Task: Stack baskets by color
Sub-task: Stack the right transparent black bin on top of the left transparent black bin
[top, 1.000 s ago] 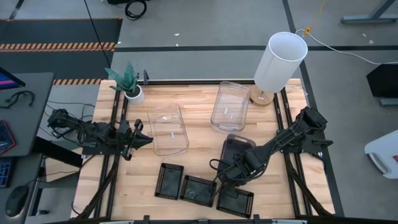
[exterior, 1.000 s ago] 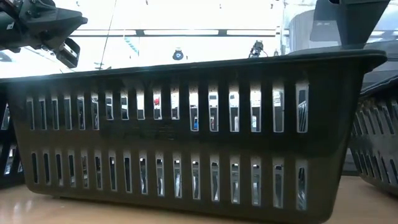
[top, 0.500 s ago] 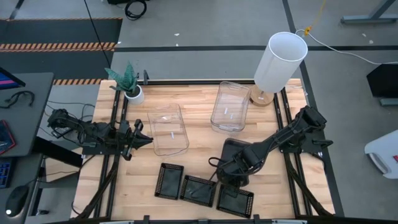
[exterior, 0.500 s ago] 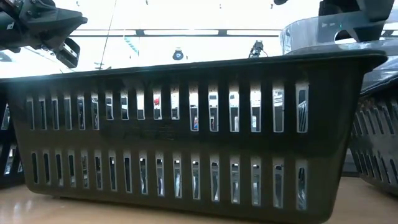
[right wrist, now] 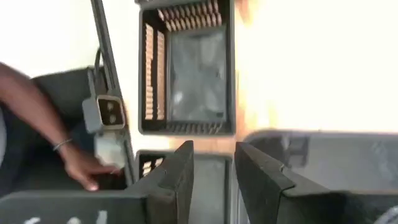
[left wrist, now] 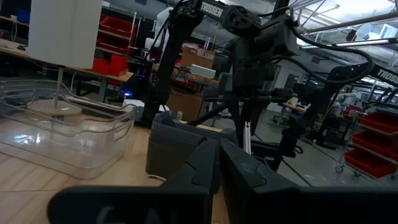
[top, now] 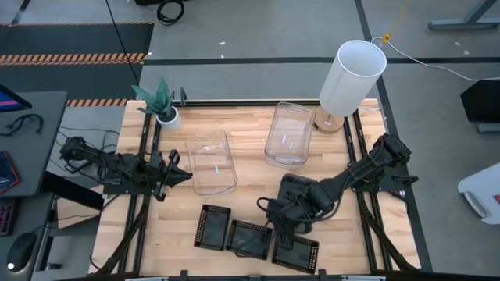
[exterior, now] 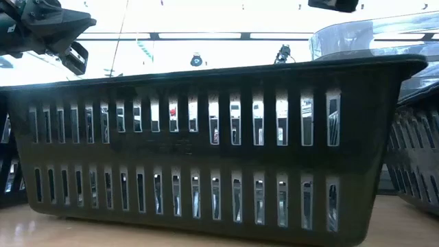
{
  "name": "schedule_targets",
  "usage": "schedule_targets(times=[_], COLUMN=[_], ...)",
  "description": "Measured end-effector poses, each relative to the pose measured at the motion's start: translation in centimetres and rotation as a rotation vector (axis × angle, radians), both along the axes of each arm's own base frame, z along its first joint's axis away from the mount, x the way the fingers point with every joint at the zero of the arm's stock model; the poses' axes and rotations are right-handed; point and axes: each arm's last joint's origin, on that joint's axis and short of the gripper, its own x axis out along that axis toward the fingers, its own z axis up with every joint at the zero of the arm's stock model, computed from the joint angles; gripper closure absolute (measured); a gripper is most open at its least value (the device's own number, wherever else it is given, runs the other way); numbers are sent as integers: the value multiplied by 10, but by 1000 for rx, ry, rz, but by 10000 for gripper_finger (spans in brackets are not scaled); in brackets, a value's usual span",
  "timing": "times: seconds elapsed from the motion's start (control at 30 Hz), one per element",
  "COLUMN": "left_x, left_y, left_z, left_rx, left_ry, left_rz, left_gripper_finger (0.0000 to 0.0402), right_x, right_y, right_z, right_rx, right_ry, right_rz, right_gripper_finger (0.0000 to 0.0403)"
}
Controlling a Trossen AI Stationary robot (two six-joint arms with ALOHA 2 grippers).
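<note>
High view first: the right gripper (top: 275, 228) hangs over the front-middle of the tabletop (top: 250, 168), just above the row of three black mesh trays (top: 254, 238) along the front edge, with the smoky grey basket (top: 301, 191) right behind it, toward the right side. Seen from the right wrist, its two dark fingers (right wrist: 180, 171) stand apart with nothing between them — one mesh tray (right wrist: 186, 78) lies beyond, and the grey basket's rim (right wrist: 323, 152) sits beside them. The left gripper (top: 178, 176) waits at the left edge, fingers pressed together and empty, just beside one clear basket (top: 211, 162). A second clear basket (top: 289, 134) lies near the back edge, next to the white lampshade (top: 351, 78) at the back right corner. A small plant pot (top: 166, 117) stands at the back left corner. A person's hand (right wrist: 84, 168) shows off the tabletop's front.
</note>
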Motion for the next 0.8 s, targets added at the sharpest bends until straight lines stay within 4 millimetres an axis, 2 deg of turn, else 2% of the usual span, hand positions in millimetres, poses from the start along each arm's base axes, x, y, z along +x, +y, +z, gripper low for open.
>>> schedule_targets(times=[0.17, 0.3, 0.43, 0.57, 0.7, 0.8], left_x=[0, 0, 0, 0, 0, 0], left_y=[0, 0, 0, 0, 0, 0], left_z=[0, 0, 0, 0, 0, 0], left_rx=[0, 0, 0, 0, 0, 0], left_ry=[0, 0, 0, 0, 0, 0], left_rz=[0, 0, 0, 0, 0, 0], left_gripper_finger=[369, 366, 371, 373, 367, 366], right_x=[-5, -11, -21, -29, -41, -53], right_y=[7, 13, 3, -19, -39, -55], right_z=[-5, -11, -15, -14, -8, -11], right_rx=[-181, -372, -525, -520, -416, -372], right_ry=[-84, -137, -164, -288, -469, -451], right_rz=[7, 97, 153, 159, 179, 128], right_gripper_finger=[281, 281, 288, 309, 331, 341])
